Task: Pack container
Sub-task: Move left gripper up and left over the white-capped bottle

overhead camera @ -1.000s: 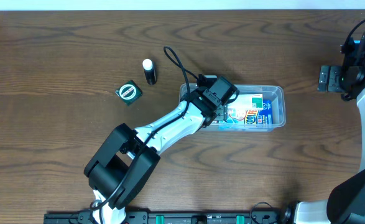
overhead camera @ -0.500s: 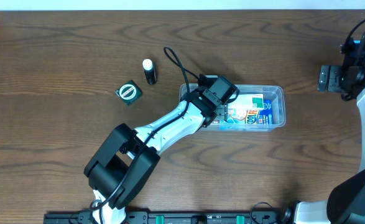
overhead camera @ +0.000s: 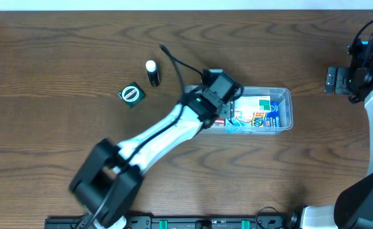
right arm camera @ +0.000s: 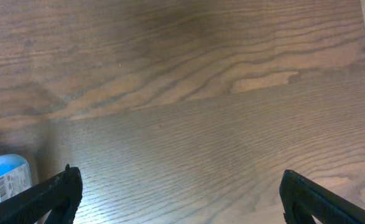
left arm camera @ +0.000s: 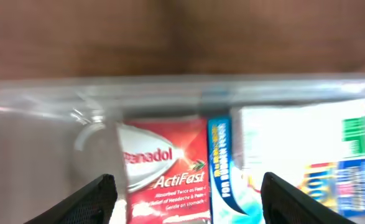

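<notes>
Clear shallow rectangular plastic container [overhead camera: 286,94] with rounded corners and a rim sits on the dark wood table [overhead camera: 59,38], right of centre, long side running left-right

Left gripper [left arm camera: 188,185] hangs over the left end of the container – fingers [left arm camera: 98,200] spread wide, nothing between them, released. In the left wrist view, inside the container and lying flat: red Panadol ActiFast box [left arm camera: 163,174], a narrow blue box [left arm camera: 219,168] touching its right side, then a white box with green and blue print [left arm camera: 294,140] further right. The red box does not reach the left end; the container floor there shows bare. View is a bit blurred, and the small print on the blue and white boxes can't be read

Outside the container, on the table to its upper left in the overhead view – a black cylinder with a white cap [overhead camera: 152,74], upright as far as I can tell, and near it, lower left, a small black square item with a green-and-white ring [overhead camera: 131,94]. The two are apart from each other and from the container

Right gripper [right arm camera: 179,182] is off at the right edge of the table, well apart from the container, fingers wide apart, holding nothing, bare wood below. A blue-and-white pack with a barcode [right arm camera: 2,180] shows at the left edge of the right wrist view; can't tell what it is
</notes>
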{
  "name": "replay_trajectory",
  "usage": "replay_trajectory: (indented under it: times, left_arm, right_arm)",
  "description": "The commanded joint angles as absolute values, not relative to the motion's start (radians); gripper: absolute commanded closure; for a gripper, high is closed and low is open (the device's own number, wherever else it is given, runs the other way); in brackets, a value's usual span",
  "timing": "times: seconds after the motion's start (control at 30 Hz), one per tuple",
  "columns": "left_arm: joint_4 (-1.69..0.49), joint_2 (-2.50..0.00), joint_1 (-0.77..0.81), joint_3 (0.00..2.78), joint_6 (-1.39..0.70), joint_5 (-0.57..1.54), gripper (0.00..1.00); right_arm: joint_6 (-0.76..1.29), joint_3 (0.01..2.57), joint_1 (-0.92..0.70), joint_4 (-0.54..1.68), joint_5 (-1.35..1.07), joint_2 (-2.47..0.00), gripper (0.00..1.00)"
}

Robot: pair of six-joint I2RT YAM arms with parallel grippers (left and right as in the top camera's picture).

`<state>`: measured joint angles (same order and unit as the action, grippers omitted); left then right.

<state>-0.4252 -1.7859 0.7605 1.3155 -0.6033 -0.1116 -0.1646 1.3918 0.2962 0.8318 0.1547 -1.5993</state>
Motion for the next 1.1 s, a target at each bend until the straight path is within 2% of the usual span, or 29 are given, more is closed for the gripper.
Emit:
replay_trajectory:
  times: [0.0,0.23,0.43,0.73,0.87,1.07]
  left_arm:
    - [-0.444,-1.673,0.734,1.328,-0.545,-0.188,0.25]
    - [-0.471,-1.485,0.65,1.328,-0.461,-0.366,0.24]
    - [-0.478,-1.412,0.519,1.328,-0.426,-0.376,0.24]
    - [-0.421,-1.485,0.354,1.328,-0.343,-0.366,0.24]
    - [-0.357,-1.535,0.322,1.328,-0.306,-0.242,0.24]
    - [-0.258,-1.636,0.31,1.328,-0.307,-0.232,0.24]
  right_arm:
    - [-0.15,1.395,0.3,0.831,0.161,-1.577,0.01]
    - [-0.15,1.395,0.3,0.831,0.161,-1.577,0.01]
    - [-0.15,1.395,0.3,0.831,0.161,-1.577,0.01]
    - [-0.15,1.395,0.3,0.83,0.161,-1.577,0.01]
    - [-0.15,1.395,0.3,0.83,0.161,-1.577,0.01]
    - [-0.15,1.395,0.3,0.83,0.161,-1.577,0.01]
